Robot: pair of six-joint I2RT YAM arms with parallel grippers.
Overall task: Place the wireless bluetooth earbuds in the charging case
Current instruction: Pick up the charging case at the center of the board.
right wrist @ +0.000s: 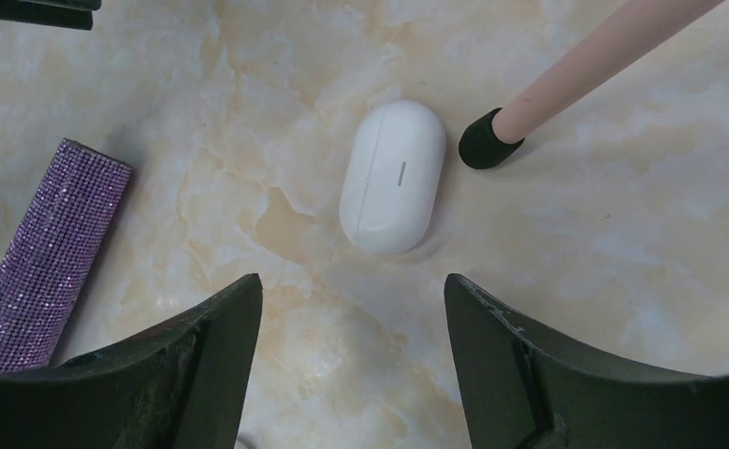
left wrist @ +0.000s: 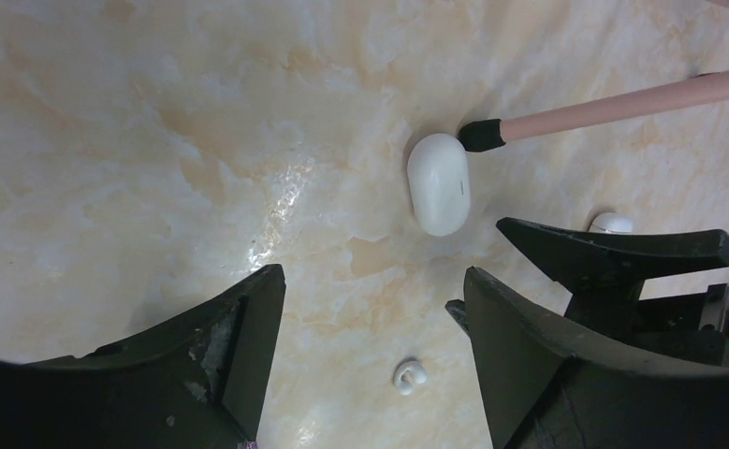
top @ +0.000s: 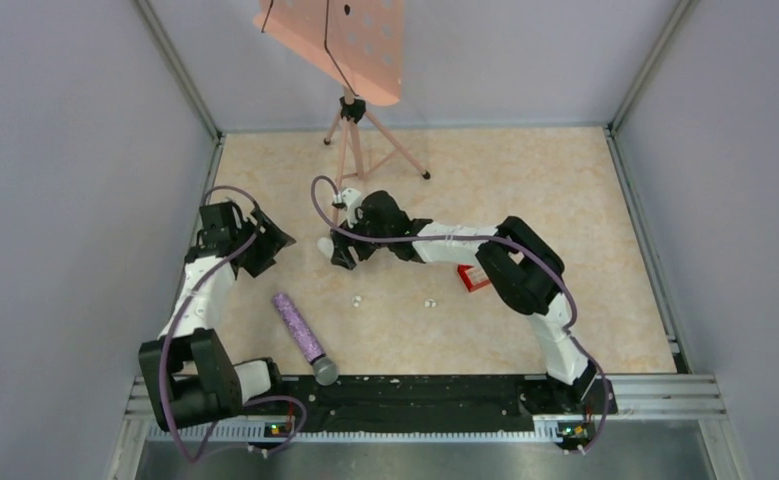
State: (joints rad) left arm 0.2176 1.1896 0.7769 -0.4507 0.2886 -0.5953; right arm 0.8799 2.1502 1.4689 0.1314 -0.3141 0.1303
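Since my right gripper (right wrist: 351, 304) hangs with fingers apart above the charging case (right wrist: 393, 176), which lies mid-frame just beside the stand foot (right wrist: 484, 142), I'd drop straight and pinch its long sides, avoiding that foot.

No text, brand, number or label can be read in any of my three camera views. The sole marking I can make out is a short dark dash on the white face of the charging case (right wrist: 393, 176) (a plain stroke, no character).

Right gripper (top: 343, 254) beside charging case (top: 325, 243) (earbuds (top: 357, 299) loose nearby).
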